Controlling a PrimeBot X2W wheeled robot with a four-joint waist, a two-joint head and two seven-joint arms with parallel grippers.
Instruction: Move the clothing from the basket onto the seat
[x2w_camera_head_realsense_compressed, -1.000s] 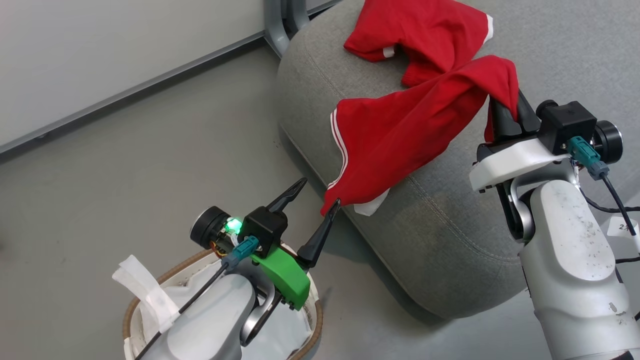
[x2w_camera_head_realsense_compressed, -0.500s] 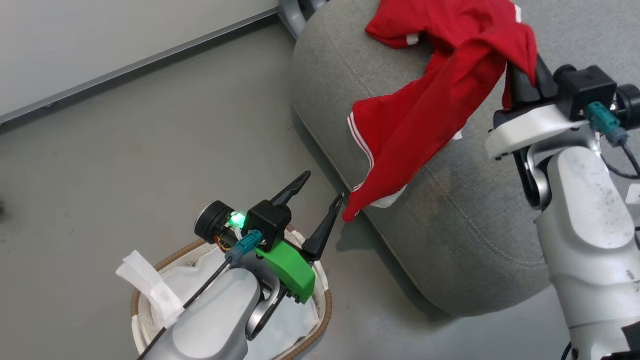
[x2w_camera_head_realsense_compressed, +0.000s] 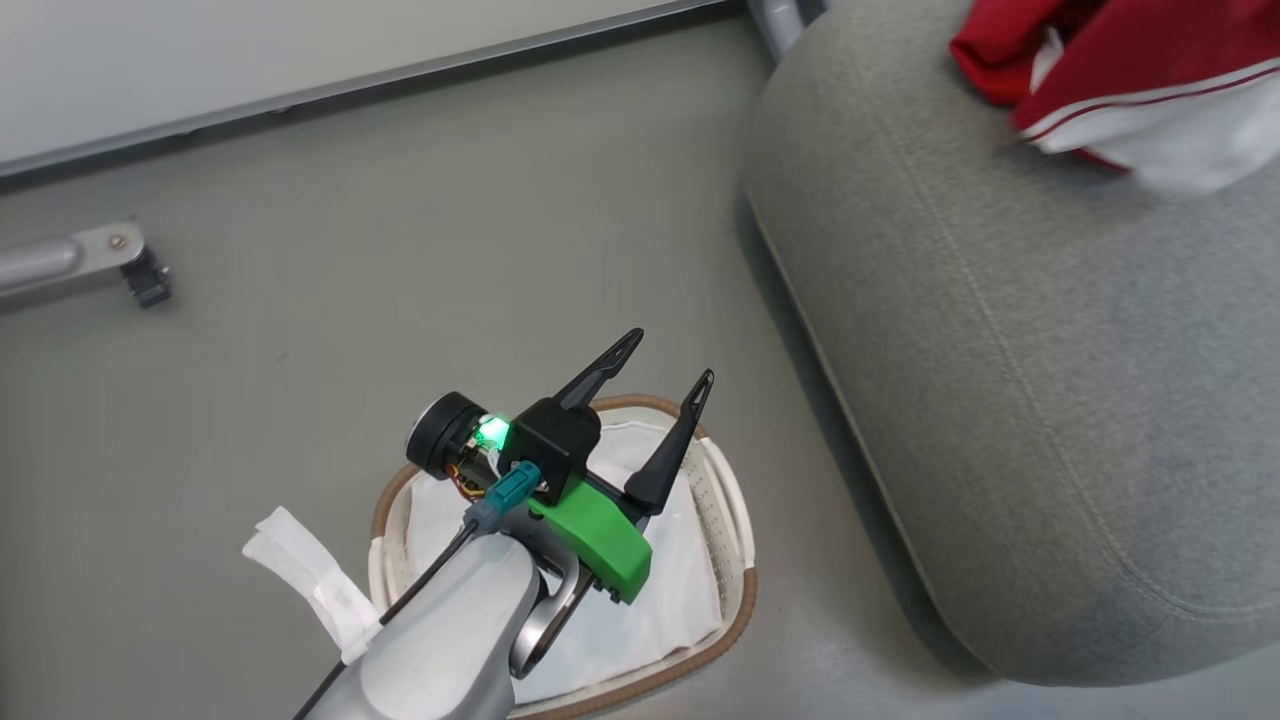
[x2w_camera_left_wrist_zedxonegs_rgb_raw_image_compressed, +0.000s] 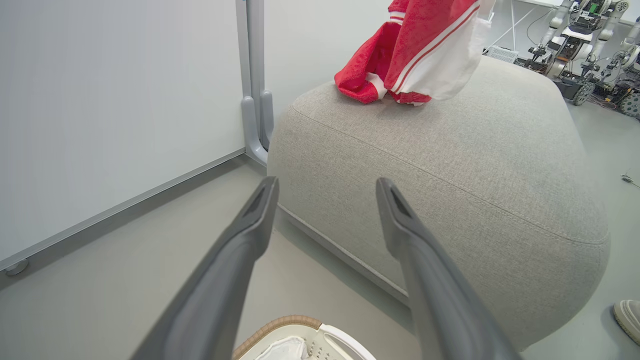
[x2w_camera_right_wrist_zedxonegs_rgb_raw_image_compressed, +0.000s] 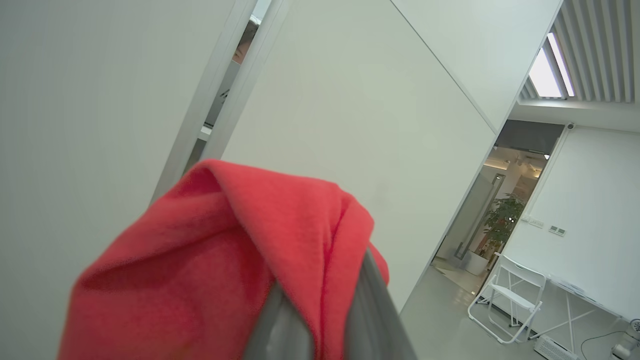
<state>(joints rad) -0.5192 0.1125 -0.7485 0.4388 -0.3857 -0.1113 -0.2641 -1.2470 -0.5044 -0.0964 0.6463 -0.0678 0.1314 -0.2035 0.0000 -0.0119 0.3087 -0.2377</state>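
My left gripper (x2w_camera_head_realsense_compressed: 672, 356) stands open and holds nothing, just above the basket (x2w_camera_head_realsense_compressed: 745, 590), which holds a white lining sheet (x2w_camera_head_realsense_compressed: 650, 600). In the left wrist view that gripper (x2w_camera_left_wrist_zedxonegs_rgb_raw_image_compressed: 326, 185) points at the grey seat (x2w_camera_left_wrist_zedxonegs_rgb_raw_image_compressed: 450, 165), with the basket's rim (x2w_camera_left_wrist_zedxonegs_rgb_raw_image_compressed: 280, 322) below. Part of a red and white striped garment (x2w_camera_left_wrist_zedxonegs_rgb_raw_image_compressed: 357, 80) lies on the seat's top. The rest of it hangs above, its lower end at the seat. In the head view the clothing (x2w_camera_head_realsense_compressed: 1130, 60) sits at the seat's (x2w_camera_head_realsense_compressed: 1000, 350) far corner. My right gripper (x2w_camera_right_wrist_zedxonegs_rgb_raw_image_compressed: 330, 310) is shut on red cloth (x2w_camera_right_wrist_zedxonegs_rgb_raw_image_compressed: 225, 260) draped over its fingers.
Grey floor lies between the basket and the seat. A wall panel runs along the back, with a metal post (x2w_camera_left_wrist_zedxonegs_rgb_raw_image_compressed: 255, 100) at the seat's corner. A metal leg with a foot (x2w_camera_head_realsense_compressed: 100, 255) lies at the left. A shoe (x2w_camera_left_wrist_zedxonegs_rgb_raw_image_compressed: 627, 317) shows beside the seat.
The head camera has swung left and down. My right gripper has lifted the striped garment off the seat's front edge and left the head view. The left gripper stays open over the basket.
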